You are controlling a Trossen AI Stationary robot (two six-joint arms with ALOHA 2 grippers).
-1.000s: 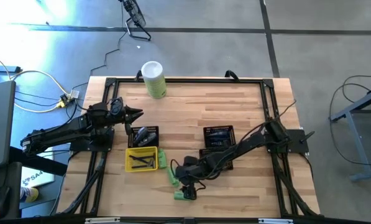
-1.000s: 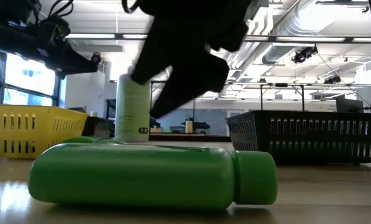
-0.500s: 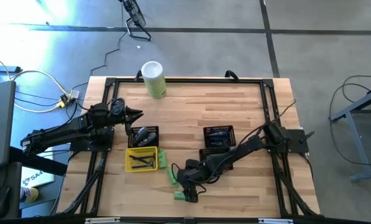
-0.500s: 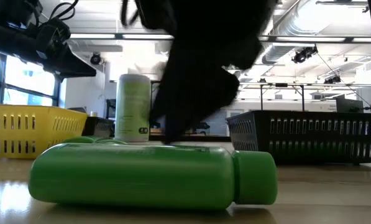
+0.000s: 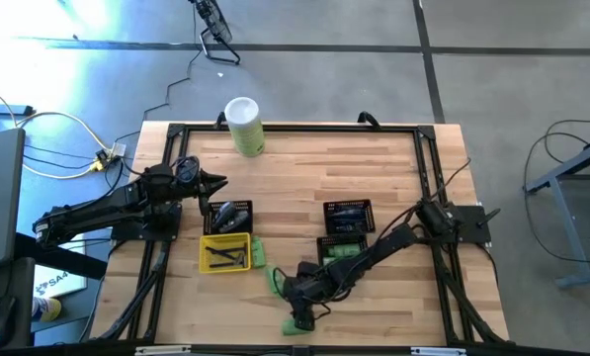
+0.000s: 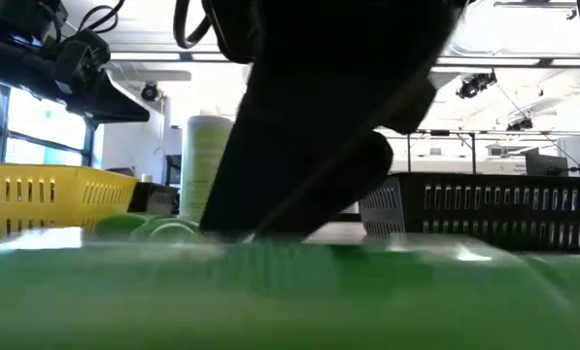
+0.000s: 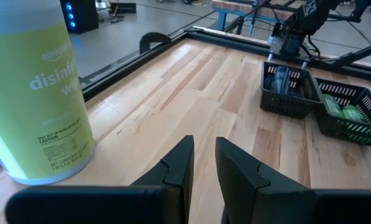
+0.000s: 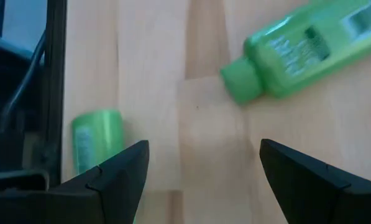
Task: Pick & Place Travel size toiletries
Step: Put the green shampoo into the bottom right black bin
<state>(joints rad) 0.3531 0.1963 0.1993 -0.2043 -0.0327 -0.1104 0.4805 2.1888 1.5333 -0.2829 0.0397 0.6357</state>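
- Reaching lower and nearer than a second ago with the right gripper [image 5: 296,297], now crowding the near-left middle of the table [image 5: 393,178]; also nudging the green bottle [image 5: 296,324] closer to the near edge, so that it is filling the bottom of the low view [image 6: 270,292] as a blur.
- Keeping the right gripper's fingers [image 8: 120,177] spread wide, gripping nothing.
- Lying just on the near side of that gripper, the green bottle, apparently touching or almost touching it; long axis seemingly running left to right, though too blurred to be sure.
- Showing ahead of the spread fingers in the right wrist view: a capped green bottle [image 8: 297,46] and a stubbier green piece [image 8: 95,146], neither sitting between the fingers; not telling which one matches the bottle at the near edge.
- Needing, probably, a short move nearer and a turn of the wrist across the bottle's length before closing.
- Waiting at the far left, the left gripper [image 5: 215,182], fingers almost pressed together on nothing, well apart from the bottle; unchanged from earlier.
- Standing much nearer the bottle: the right arm.
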